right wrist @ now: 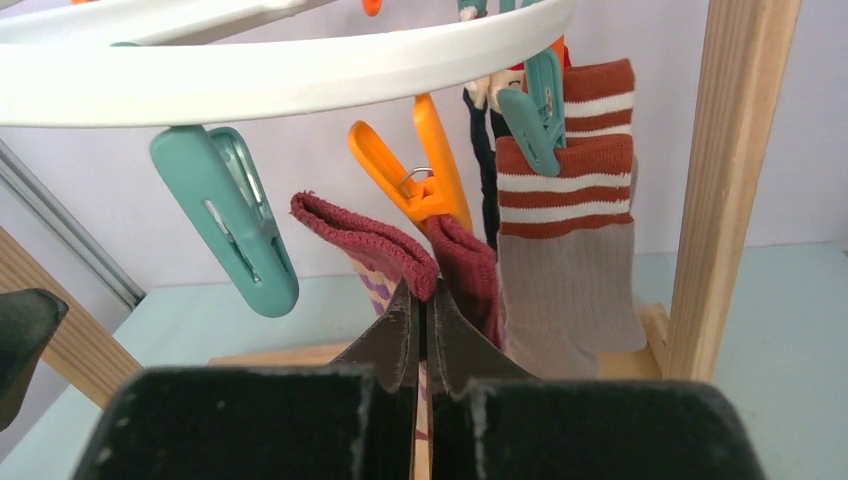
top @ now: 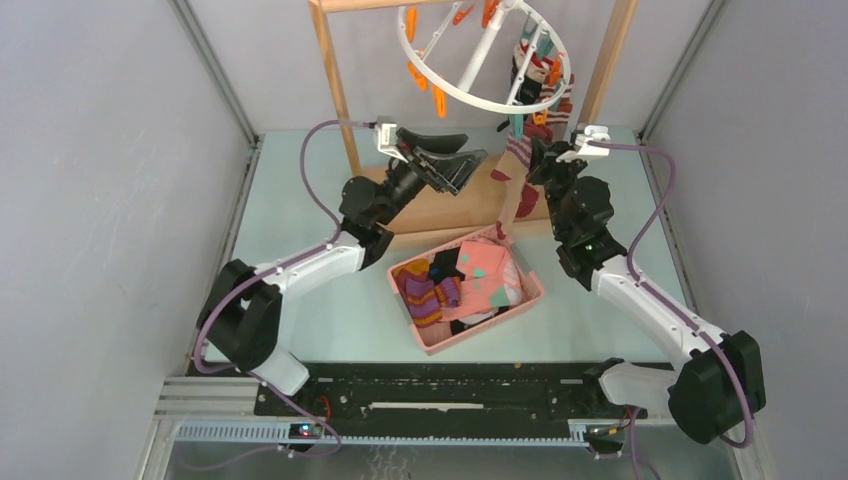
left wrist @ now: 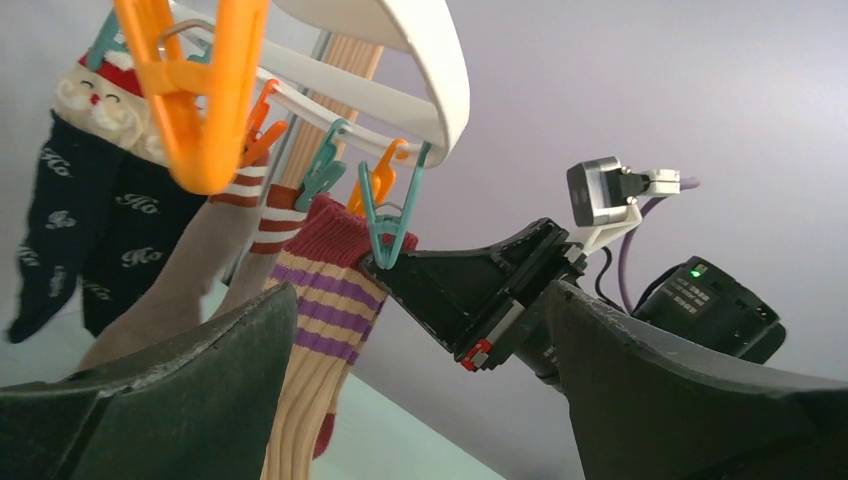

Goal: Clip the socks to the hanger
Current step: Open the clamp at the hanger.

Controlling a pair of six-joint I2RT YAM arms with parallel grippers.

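Observation:
The white ring hanger (top: 480, 95) hangs from a wooden frame. My right gripper (right wrist: 421, 290) is shut on the maroon cuff of a cream-and-purple striped sock (left wrist: 320, 330), held up just under the ring. An orange clip (right wrist: 425, 185) touches that cuff from above; I cannot tell if it grips it. My left gripper (left wrist: 420, 400) stands open and empty to the left of the sock, below the ring (top: 462, 155). Navy socks (left wrist: 60, 230) and a tan sock with a red-white cuff (right wrist: 570, 260) hang clipped. More socks lie in the pink basket (top: 530, 298).
A free teal clip (right wrist: 235, 215) dangles left of the held cuff. The frame's wooden post (right wrist: 730, 180) stands close on the right, and its left post (top: 335, 90) and base board (top: 440, 205) lie behind my left arm. Grey walls enclose both sides.

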